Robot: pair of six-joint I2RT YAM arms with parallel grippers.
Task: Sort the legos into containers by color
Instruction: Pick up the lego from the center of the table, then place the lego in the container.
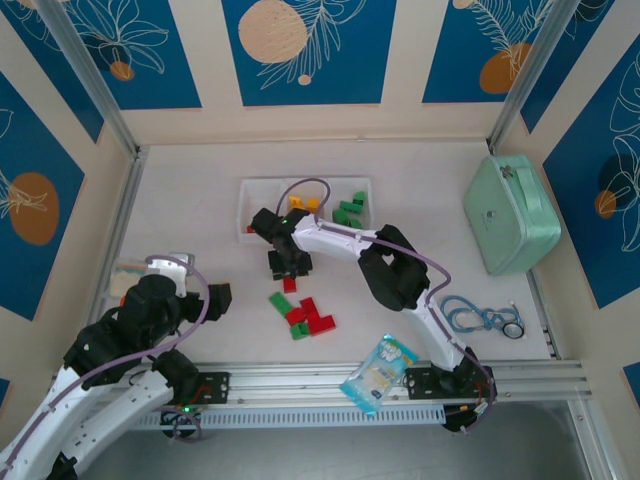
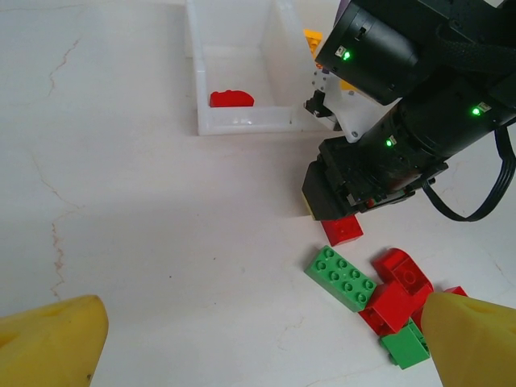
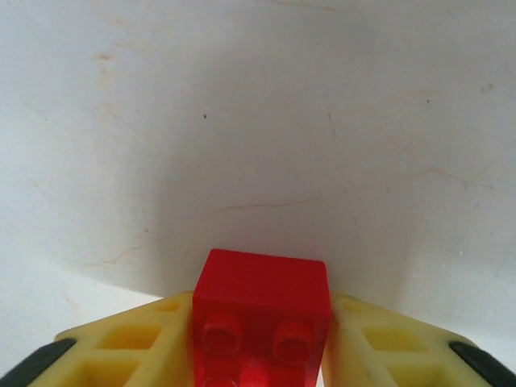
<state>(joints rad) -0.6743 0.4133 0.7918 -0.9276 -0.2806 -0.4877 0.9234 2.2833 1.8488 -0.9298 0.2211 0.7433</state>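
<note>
Right wrist view shows the right claw [image 3: 262,343] pinching a red brick [image 3: 262,294], so next it likely needs lifting into the bin [image 2: 242,125] with red, just beyond the claw.

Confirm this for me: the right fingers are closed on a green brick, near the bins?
Not green. The right wrist view shows the right fingers closed on a red brick. The rest holds: it is near the bins.
</note>
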